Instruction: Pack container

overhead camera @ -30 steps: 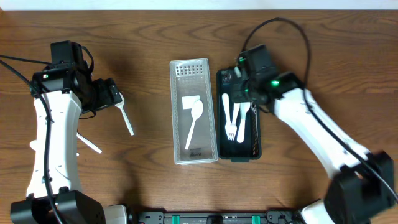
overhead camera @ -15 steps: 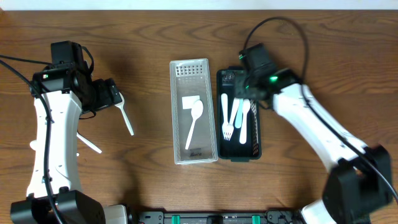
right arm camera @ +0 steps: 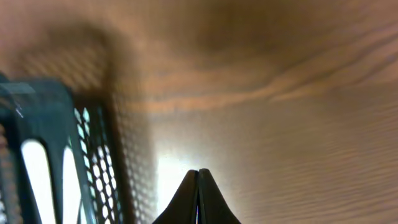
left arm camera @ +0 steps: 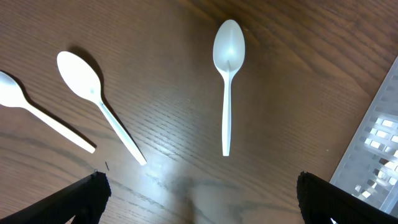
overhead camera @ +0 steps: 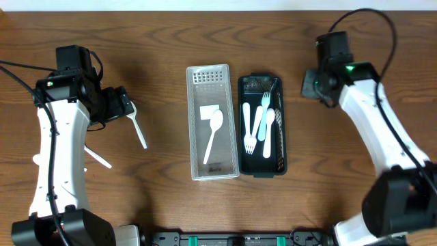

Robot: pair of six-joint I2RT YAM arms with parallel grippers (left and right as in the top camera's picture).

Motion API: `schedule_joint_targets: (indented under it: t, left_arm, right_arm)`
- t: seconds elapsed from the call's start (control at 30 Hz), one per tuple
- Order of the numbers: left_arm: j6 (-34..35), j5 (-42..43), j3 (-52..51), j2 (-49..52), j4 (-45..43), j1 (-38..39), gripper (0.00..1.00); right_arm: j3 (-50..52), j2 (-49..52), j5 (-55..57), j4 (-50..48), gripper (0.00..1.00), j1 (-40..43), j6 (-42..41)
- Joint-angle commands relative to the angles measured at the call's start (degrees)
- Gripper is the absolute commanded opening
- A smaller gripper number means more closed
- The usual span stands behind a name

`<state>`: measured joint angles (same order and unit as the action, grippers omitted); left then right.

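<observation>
Cutlery (overhead camera: 250, 130) is lying in the black mesh container (overhead camera: 262, 169) at frame centre, well left of the right pincer (overhead camera: 312, 83), which is pressing shut on nothing. Left pincer (left arm camera: 200, 190) is hanging wide open above three loose spoons (left arm camera: 227, 87) on the table (overhead camera: 157, 41). White label (overhead camera: 207, 113) in the clear tray (overhead camera: 212, 172) is showing too small to read.

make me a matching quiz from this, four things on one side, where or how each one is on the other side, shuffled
Things
1. black tray
2. clear tray
3. left gripper
4. right gripper

States
a. jaws shut, over the table to the right of both trays
b. holds one white spoon and a white square piece
c. jaws open, above loose spoons lying outside the trays
d. holds forks among other cutlery

Pairs: 1-d, 2-b, 3-c, 4-a
</observation>
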<state>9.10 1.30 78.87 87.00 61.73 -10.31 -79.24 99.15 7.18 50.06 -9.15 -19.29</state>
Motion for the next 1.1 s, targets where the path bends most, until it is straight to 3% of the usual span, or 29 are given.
schedule_joint_targets:
  t: [0.0, 0.43, 1.07]
  left_arm:
    - [-0.5, -0.5, 0.1, -0.1, 0.4, -0.3, 0.98]
    - [-0.5, -0.5, 0.1, -0.1, 0.4, -0.3, 0.98]
    - [-0.5, -0.5, 0.1, -0.1, 0.4, -0.3, 0.98]
  right_arm:
    - [0.3, 1.7, -3.4, 1.7, 0.02, -1.2, 2.7]
    - [0.6, 3.2, -9.0, 9.3, 0.02, -3.3, 3.3]
    - [7.0, 3.2, -9.3, 5.9, 0.02, -6.4, 3.9]
